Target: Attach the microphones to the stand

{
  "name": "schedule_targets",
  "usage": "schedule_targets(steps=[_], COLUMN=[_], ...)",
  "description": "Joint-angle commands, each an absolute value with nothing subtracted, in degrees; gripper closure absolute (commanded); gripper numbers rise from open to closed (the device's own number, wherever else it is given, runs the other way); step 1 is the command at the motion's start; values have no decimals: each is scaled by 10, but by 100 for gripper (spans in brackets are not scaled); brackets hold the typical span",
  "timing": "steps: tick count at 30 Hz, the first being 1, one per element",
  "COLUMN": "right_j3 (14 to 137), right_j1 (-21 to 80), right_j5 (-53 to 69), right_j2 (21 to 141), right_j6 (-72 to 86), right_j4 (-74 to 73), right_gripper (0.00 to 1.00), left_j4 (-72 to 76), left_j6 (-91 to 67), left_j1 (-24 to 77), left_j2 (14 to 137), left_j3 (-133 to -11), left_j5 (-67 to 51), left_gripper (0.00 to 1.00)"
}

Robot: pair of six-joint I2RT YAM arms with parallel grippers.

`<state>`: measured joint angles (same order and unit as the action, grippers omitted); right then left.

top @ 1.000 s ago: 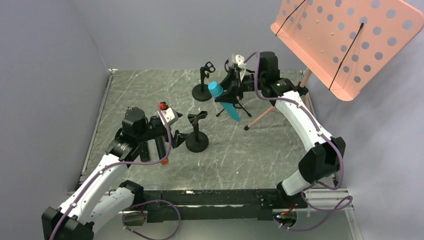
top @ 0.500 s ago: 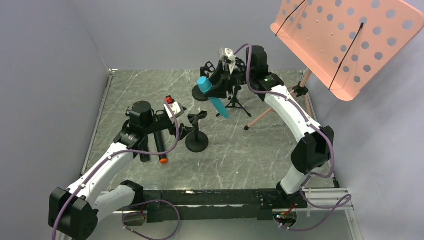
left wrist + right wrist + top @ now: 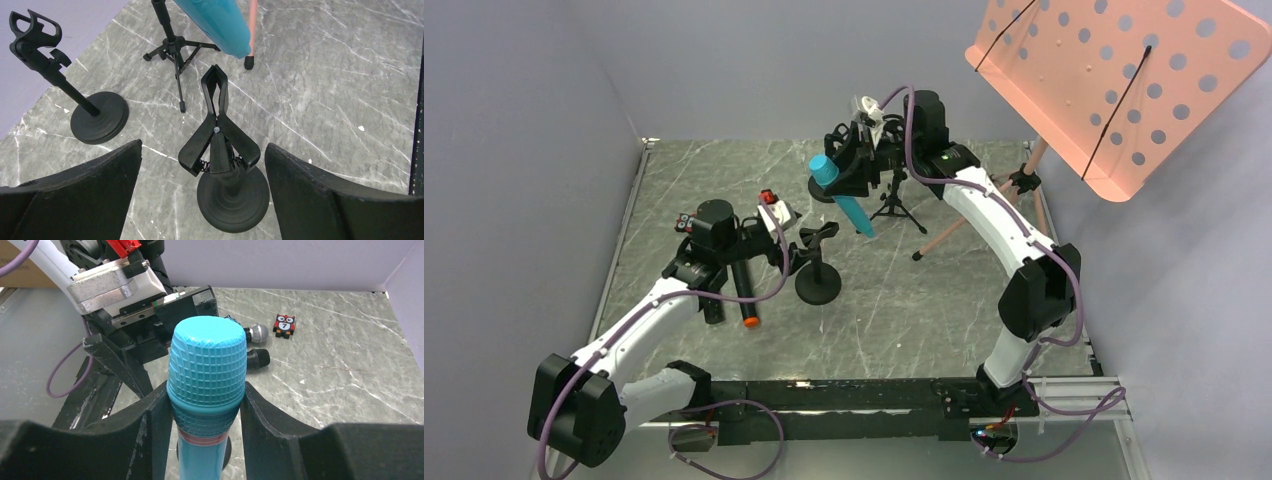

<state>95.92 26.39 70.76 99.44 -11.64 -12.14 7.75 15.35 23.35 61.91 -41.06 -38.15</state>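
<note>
My right gripper [image 3: 844, 176] [image 3: 205, 390] is shut on the turquoise microphone [image 3: 848, 203] [image 3: 208, 365], just under its head. It holds the mic tilted above the table, beside the back round-base stand [image 3: 831, 185] with its clip [image 3: 841, 133]. My left gripper [image 3: 792, 256] [image 3: 202, 147] is open and empty, with the clamp stand [image 3: 818, 282] [image 3: 220, 145] just ahead between its fingers. The black mic with the orange cap [image 3: 745, 292] lies on the table by the left arm. The silver-mesh mic [image 3: 257, 332] lies beyond it, partly hidden.
A small tripod stand [image 3: 894, 205] [image 3: 174, 50] stands behind the clamp stand. A pink music stand [image 3: 1114, 80] leans over the back right, its leg [image 3: 944, 238] reaching the table. An owl tile [image 3: 284, 325] lies near the left wall.
My right gripper has moved left and back with the turquoise mic, toward the back round-base stand. My left gripper has moved right, closer to the clamp stand.
</note>
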Motion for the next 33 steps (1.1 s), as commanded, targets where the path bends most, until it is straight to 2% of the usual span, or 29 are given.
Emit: schedule_targets(steps=[1, 8, 15, 20, 26, 33], right_j3=[994, 983, 923, 949, 952, 944], right_j1=[264, 264, 265, 265, 266, 264], right_j5=[712, 688, 681, 671, 653, 649], right_j2=[989, 939, 894, 898, 898, 886], right_j6=[-147, -202, 63, 163, 185, 180], right_j4=[-134, -201, 4, 63, 65, 61], right_gripper=[89, 89, 89, 89, 89, 88], left_j4=[102, 63, 199, 312, 332, 348], left_j6=[137, 51, -111, -219, -220, -231], left_j1=[232, 231, 232, 255, 305, 338], left_j2=[605, 558, 572, 618, 678, 732], left_j3=[-424, -501, -497, -498, -546, -573], left_j5=[-386, -370, -416, -396, -349, -350], left_gripper=[1, 1, 1, 1, 1, 17])
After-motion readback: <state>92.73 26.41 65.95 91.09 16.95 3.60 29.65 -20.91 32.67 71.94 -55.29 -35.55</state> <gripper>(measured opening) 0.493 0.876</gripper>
